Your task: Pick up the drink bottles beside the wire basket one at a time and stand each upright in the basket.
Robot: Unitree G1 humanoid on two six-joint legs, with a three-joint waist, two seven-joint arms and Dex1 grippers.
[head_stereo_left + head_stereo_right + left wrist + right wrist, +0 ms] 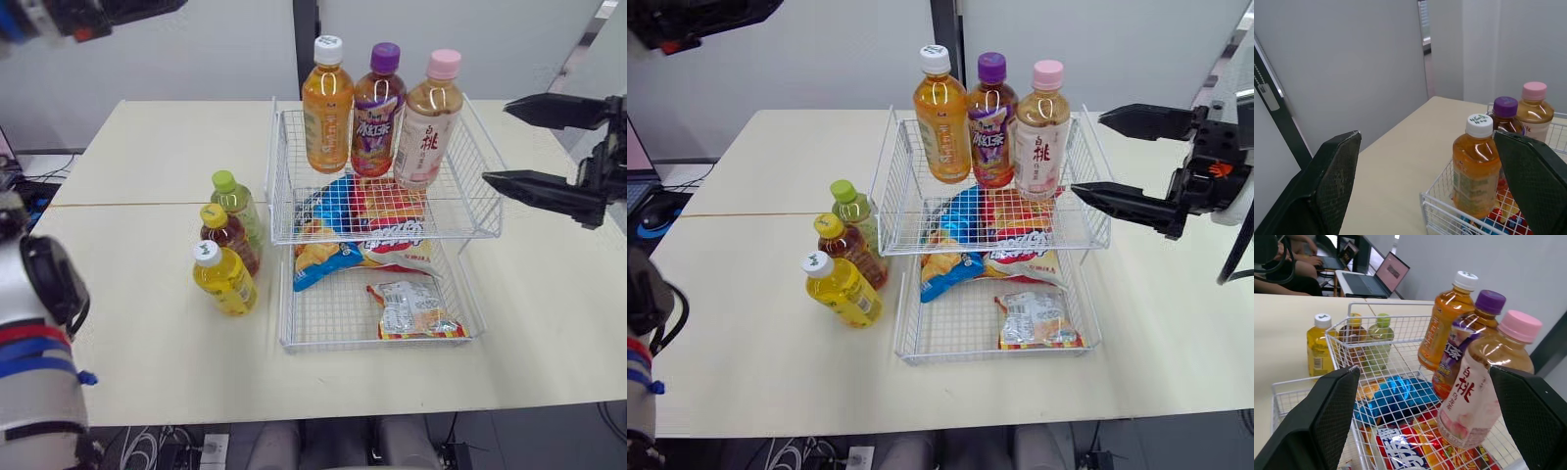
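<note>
The right claw [498,140] hangs off the right side of the basket [333,345], level with its upper tier. Its two black fingers are spread wide with nothing between them. From the head views it sits close beside the pink bottle [428,122]; I can't tell whether a tip brushes it. To me that looks like a claw that has set its load down. The pink bottle stands upright in the upper tier, in a row with the purple bottle [375,113] and the orange bottle [326,113]. They are lined up along the back wire, likely so they prop one another. Snacks [367,211] lie under them and spill into the lower tier. On the bench [147,147], just left of the basket, three more stand in a tight cluster: the green bottle [235,201], the brown bottle [230,240] and the yellow bottle [225,279] nearest the front. I'd call the job about half done, and what's left sits on the left arm's side

In the left wrist view the left claw [1426,134] is held high off the basket's far corner, fingers wide apart and empty, looking across at the orange bottle

In the right wrist view the fingers frame the pink bottle from the side. The three waiting bottles show through the wire beyond, and a laptop [1378,276] stands open further off
</note>
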